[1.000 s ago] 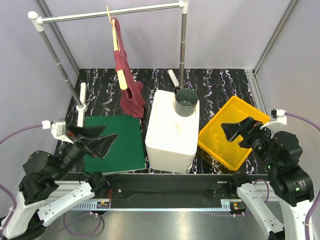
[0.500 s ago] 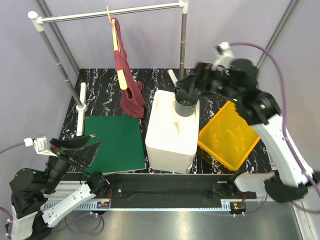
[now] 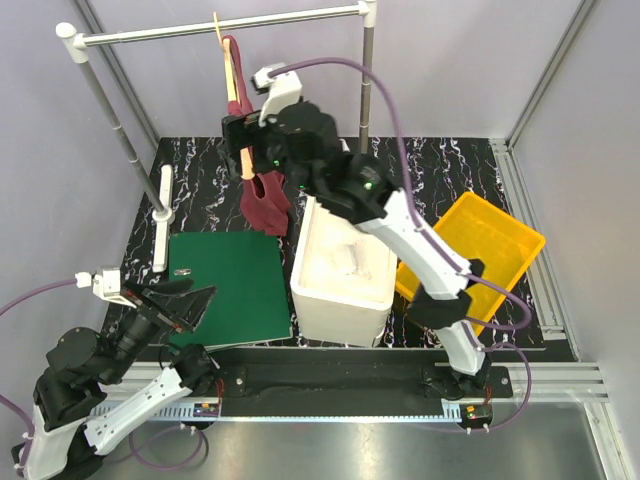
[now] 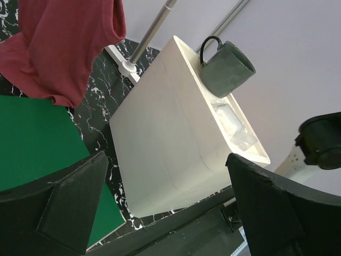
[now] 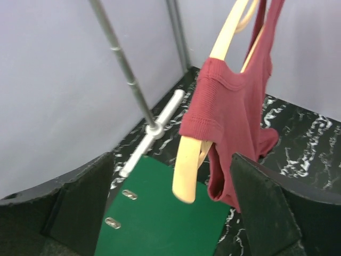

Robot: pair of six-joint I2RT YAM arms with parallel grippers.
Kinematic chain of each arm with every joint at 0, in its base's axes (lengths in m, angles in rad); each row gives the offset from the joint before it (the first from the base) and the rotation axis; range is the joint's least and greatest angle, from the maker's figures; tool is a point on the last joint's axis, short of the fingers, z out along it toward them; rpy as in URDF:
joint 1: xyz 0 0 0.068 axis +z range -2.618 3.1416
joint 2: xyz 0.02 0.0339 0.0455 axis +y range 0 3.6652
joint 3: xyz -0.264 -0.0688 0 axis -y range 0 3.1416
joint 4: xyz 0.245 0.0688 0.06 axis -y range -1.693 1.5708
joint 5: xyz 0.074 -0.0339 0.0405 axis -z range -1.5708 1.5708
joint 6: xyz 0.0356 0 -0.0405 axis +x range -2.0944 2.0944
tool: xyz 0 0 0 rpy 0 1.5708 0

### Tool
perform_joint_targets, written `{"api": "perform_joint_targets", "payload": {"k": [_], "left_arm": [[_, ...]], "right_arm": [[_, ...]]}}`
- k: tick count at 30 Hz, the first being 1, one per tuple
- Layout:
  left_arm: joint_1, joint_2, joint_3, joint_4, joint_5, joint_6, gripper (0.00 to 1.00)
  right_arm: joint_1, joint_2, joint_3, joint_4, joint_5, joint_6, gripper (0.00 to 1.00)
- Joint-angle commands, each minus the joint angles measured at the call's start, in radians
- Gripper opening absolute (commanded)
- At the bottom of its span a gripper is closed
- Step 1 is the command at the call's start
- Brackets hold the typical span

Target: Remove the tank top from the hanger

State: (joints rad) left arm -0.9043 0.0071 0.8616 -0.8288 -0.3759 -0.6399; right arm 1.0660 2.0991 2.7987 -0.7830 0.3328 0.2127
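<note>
The maroon tank top (image 3: 264, 198) hangs on the tan wooden hanger (image 3: 243, 160), which hooks over the grey rail (image 3: 220, 25). My right gripper (image 3: 243, 138) is raised beside the hanger and stands open. In the right wrist view the hanger's lower arm end (image 5: 186, 173) and the tank top (image 5: 240, 122) show between the open right gripper's (image 5: 171, 160) fingers, touching neither. My left gripper (image 3: 183, 298) is open well above the table at the near left, over the front edge of the green mat. In the left wrist view the tank top's hem (image 4: 58, 48) hangs far ahead of the open left gripper (image 4: 166, 160).
A green mat (image 3: 235, 285) lies under the garment. Right of it stands a white box (image 3: 340, 265) with a dark green mug (image 4: 226, 66) on its far end. A yellow tray (image 3: 490, 250) sits at the right. One of the rail's posts (image 3: 120, 125) stands at the left, the other behind the white box.
My right arm swung from over the yellow tray up and left to the hanger. My left arm dipped back, then came slightly forward. Both grippers stayed open.
</note>
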Motion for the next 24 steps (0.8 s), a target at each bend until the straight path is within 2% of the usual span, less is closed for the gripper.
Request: {"api": "perform_joint_targets", "payload": {"k": [1, 2, 4, 9, 10, 12, 13, 16, 17, 18, 20, 24], "left_arm": [[-0.004, -0.134, 0.011, 0.010, -0.012, -0.015, 0.99], [-0.004, -0.136, 0.019, 0.007, -0.015, -0.015, 0.99], [-0.004, -0.137, 0.030, 0.002, -0.020, -0.012, 0.99], [-0.004, -0.142, 0.059, -0.029, -0.035, -0.003, 0.99], [-0.004, -0.144, 0.069, -0.033, -0.037, -0.003, 0.99], [-0.004, -0.150, 0.076, -0.044, -0.041, -0.001, 0.99], [-0.004, -0.153, 0.083, -0.046, -0.044, 0.000, 0.99], [-0.004, -0.159, 0.097, -0.056, -0.050, -0.001, 0.99], [-0.004, -0.159, 0.099, -0.059, -0.051, -0.003, 0.99], [-0.004, -0.157, 0.102, -0.058, -0.047, -0.006, 0.99], [-0.005, -0.148, 0.109, -0.056, -0.043, -0.009, 0.99], [-0.004, -0.101, 0.123, -0.056, -0.028, -0.014, 0.98]], "right_arm": [[-0.001, 0.067, 0.035, 0.068, 0.161, -0.116, 0.94], [-0.001, 0.065, -0.035, 0.155, 0.170, -0.127, 0.93], [0.000, 0.078, -0.071, 0.221, 0.182, -0.150, 0.87], [-0.001, 0.194, 0.022, 0.300, 0.247, -0.208, 0.71], [0.000, 0.203, 0.025, 0.335, 0.250, -0.234, 0.63], [0.000, 0.217, 0.013, 0.375, 0.282, -0.265, 0.52], [-0.001, 0.220, 0.009, 0.405, 0.294, -0.271, 0.38], [-0.001, 0.220, -0.011, 0.441, 0.337, -0.288, 0.23], [0.000, 0.219, -0.013, 0.442, 0.339, -0.288, 0.11], [0.000, 0.216, -0.013, 0.444, 0.342, -0.280, 0.07], [0.006, 0.196, -0.016, 0.450, 0.348, -0.277, 0.00], [0.025, 0.147, -0.022, 0.462, 0.356, -0.276, 0.00]]}}
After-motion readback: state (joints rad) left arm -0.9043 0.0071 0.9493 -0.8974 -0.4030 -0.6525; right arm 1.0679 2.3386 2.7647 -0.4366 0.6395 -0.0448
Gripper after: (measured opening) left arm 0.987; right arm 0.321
